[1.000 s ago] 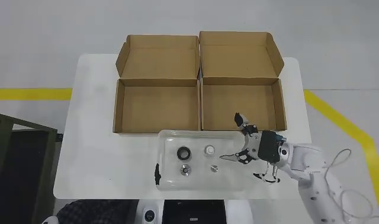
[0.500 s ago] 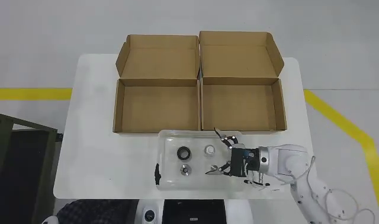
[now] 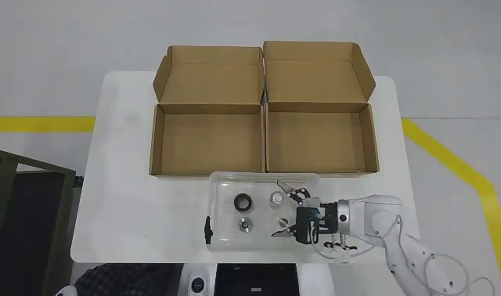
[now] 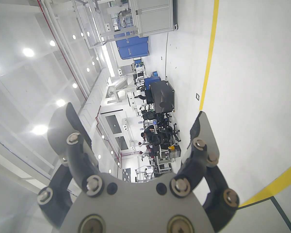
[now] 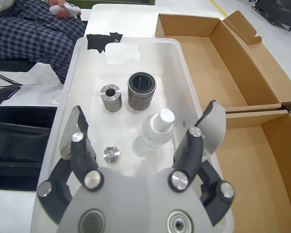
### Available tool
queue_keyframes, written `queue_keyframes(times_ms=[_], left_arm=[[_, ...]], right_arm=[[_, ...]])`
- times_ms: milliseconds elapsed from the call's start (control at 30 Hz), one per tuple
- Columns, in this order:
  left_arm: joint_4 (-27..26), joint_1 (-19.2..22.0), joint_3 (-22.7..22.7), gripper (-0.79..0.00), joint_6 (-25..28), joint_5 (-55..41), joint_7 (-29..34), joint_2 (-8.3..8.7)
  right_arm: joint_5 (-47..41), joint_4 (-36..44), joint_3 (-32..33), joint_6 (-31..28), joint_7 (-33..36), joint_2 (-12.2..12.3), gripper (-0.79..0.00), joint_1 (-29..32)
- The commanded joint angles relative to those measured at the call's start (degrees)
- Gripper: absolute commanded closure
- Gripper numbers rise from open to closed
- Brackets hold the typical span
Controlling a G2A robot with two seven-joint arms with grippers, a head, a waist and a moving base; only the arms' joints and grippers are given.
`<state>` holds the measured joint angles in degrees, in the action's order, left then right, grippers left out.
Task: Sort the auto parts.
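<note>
Two open cardboard boxes sit side by side on the white table (image 3: 125,178) in the top view, the left box (image 3: 207,143) touching the right box (image 3: 317,139), both with their lids folded back on the far side. Just in front of them, at the table's near edge, stands a clear plastic bin (image 3: 227,188). It holds a black-ringed bearing (image 3: 243,203), a steel cylinder (image 3: 246,225) just nearer the robot, and a white-capped bottle (image 3: 277,197) to the right of the bearing. The right gripper (image 3: 276,209) is over the bin's right half, its jaws spread wide and gripping nothing. A scrap of black tape (image 3: 207,232) clings to the bin's left end. In the left wrist view, the left gripper (image 4: 135,110) has its jaws wide apart with nothing between them, and it faces a hall floor marked with a yellow line (image 4: 209,49). In the right wrist view, the right gripper (image 5: 145,106) is well above the bin (image 5: 184,56), fingers far apart. The bottle (image 5: 157,130), cap uppermost, and a small steel disc (image 5: 111,154) lie in the span between them, touching neither finger. Beyond stand the cylinder (image 5: 110,98) and the bearing (image 5: 141,93), upright and just beside each other. The tape (image 5: 101,42) is at the bin's far end.
</note>
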<state>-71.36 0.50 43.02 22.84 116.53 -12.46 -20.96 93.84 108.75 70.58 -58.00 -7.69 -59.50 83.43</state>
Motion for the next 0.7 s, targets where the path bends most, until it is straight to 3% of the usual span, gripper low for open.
queue_keyframes(times_ms=[0, 367, 533, 667], left_arm=[[0.0, 0.0, 0.0, -0.785, 0.0, 0.0, 0.0, 0.0], [0.0, 0.0, 0.0, -0.785, 0.0, 0.0, 0.0, 0.0], [0.0, 0.0, 0.0, -0.785, 0.0, 0.0, 0.0, 0.0], [0.0, 0.0, 0.0, -0.785, 0.0, 0.0, 0.0, 0.0]], right_arm=[[0.25, -0.26, -0.37, 0.0, 0.29, 0.09, -0.643, -0.26], [0.89, -2.42, -2.77, 1.01, 3.83, 0.18, -0.643, -2.54], [0.86, -3.69, -3.91, 1.87, 5.57, 0.1, -0.57, -3.78], [0.67, -4.25, -4.57, 2.3, 6.75, 0.06, -0.431, -4.74]])
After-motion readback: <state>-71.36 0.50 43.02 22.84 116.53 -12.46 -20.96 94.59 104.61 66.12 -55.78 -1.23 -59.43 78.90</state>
